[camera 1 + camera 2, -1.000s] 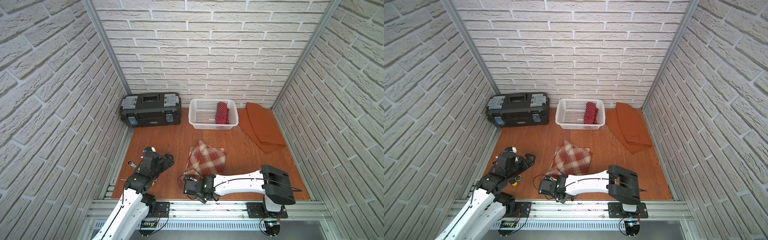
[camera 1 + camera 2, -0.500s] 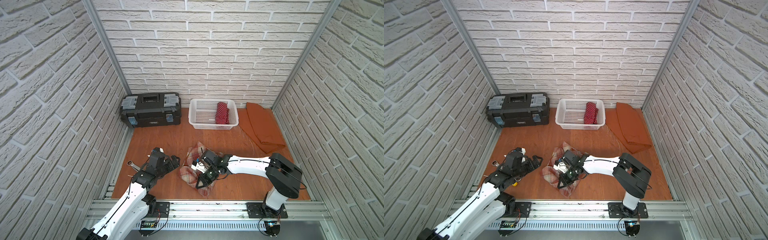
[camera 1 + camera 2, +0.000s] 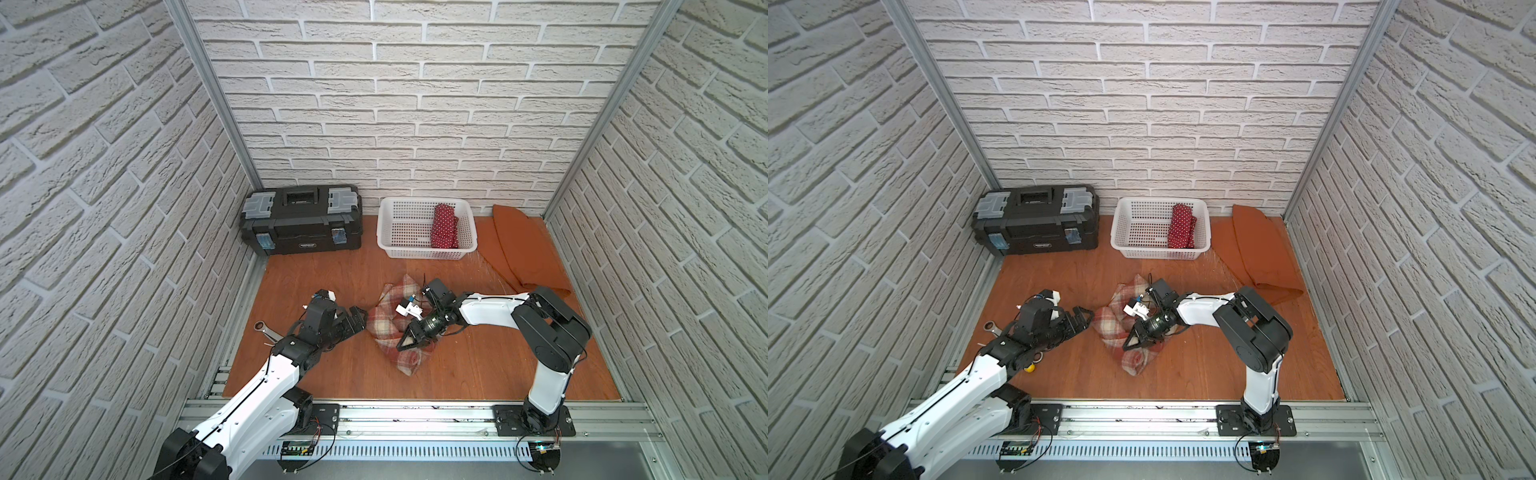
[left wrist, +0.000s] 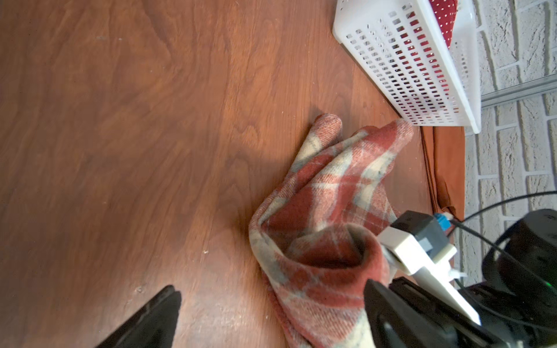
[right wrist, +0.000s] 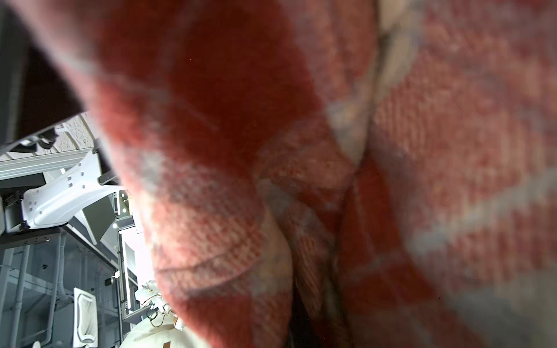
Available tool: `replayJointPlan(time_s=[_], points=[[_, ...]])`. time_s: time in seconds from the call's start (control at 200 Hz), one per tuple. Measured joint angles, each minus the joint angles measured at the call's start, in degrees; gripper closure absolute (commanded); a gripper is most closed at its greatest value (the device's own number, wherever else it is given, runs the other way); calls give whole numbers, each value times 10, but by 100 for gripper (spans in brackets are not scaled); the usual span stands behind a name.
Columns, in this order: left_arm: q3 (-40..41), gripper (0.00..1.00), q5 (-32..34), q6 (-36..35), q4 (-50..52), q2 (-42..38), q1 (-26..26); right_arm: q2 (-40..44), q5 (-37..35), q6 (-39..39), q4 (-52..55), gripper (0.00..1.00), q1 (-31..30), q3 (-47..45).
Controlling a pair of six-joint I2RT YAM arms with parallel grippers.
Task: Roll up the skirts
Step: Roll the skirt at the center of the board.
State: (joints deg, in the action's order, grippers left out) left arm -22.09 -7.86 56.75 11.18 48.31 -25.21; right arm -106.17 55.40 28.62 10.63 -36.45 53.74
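- Skirts, three in all, sit at different stages on the brown wooden tabletop [image 3: 332, 282]. Only the middle one is being worked on.
- Far left at the back is a closed black plastic toolbox [image 3: 301, 224], and a small metal spanner [image 3: 262, 328] lies near the left arm. Neither belongs to the job.
- The left gripper [image 3: 358, 321] is low over the wood, just beside the left edge of the cloth. Its jaws are spread wide and hold nothing.
- The red-and-cream plaid woollen skirt [image 3: 384, 330] lies mid-table in both top views. It is doubled over itself into a loose, lopsided hump rather than a neat roll.
- The right gripper [image 3: 405, 345] lies on top of that hump with its jaws nearly closed, apparently pinching a fold. The right wrist view is filled with plaid pressed close to the lens.
- The step in hand looks like the first turn of rolling this second skirt.
- The next move calls for the pinched edge to be carried over evenly. The free left jaws should pin or tuck the slack side so the bundle tightens rather than skews.
- Further right at the back is the white plastic lattice basket [image 3: 405, 232].
- The dark red skirt with white polka dots [image 3: 444, 226] lies inside the basket against its right wall, already rolled.
- The plain rust-orange skirt [image 3: 523, 249] lies folded flat in the back right corner, beside the basket and not yet rolled.
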Motion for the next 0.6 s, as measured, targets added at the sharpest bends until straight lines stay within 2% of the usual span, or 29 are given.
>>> replayJointPlan(time_s=[0.235, 0.405, 0.6], points=[[0, 2, -1, 4, -44, 51, -24, 0, -16, -28, 24, 82, 22, 0], [-1, 2, 5, 11, -76, 96, -62, 6, -39, -43, 38, 78, 23, 0], [-8, 2, 26, 20, -105, 154, -95, 34, -117, -70, 101, 74, 23, 17]])
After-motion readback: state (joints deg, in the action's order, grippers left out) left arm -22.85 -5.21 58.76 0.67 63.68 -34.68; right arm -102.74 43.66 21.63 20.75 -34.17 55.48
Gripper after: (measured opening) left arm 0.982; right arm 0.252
